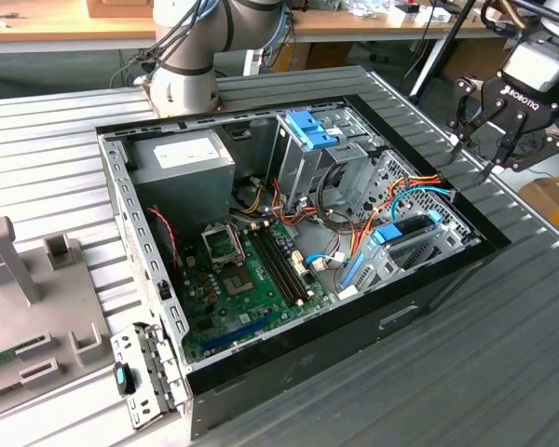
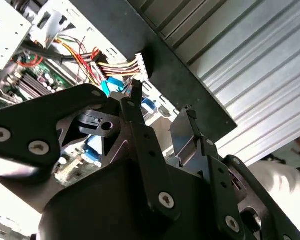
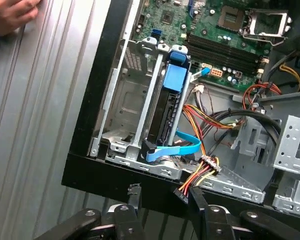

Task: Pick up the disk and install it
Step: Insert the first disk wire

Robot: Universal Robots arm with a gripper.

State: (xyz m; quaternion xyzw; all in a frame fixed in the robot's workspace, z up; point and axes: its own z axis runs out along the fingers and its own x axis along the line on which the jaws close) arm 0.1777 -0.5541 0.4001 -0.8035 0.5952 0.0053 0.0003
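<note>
Gripper (image 1: 475, 154) hangs off the angled arm, tilted down over the exterior view's right rim of the open computer case (image 1: 354, 321) — fingers (image 3: 134, 196) part open, holding nothing. Disk (image 3: 162, 117) stands on edge in the drive cage inside the case, near that rim — below the fingertips, not touching them.

Ribbed dull-metal table (image 1: 503, 363), matt black case (image 1: 298, 368), disk (image 3: 161, 120) (glossy blue plastic rails)

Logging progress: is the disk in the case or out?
In: the disk sits inside the drive cage; the open gripper hangs empty outside the case.
</note>
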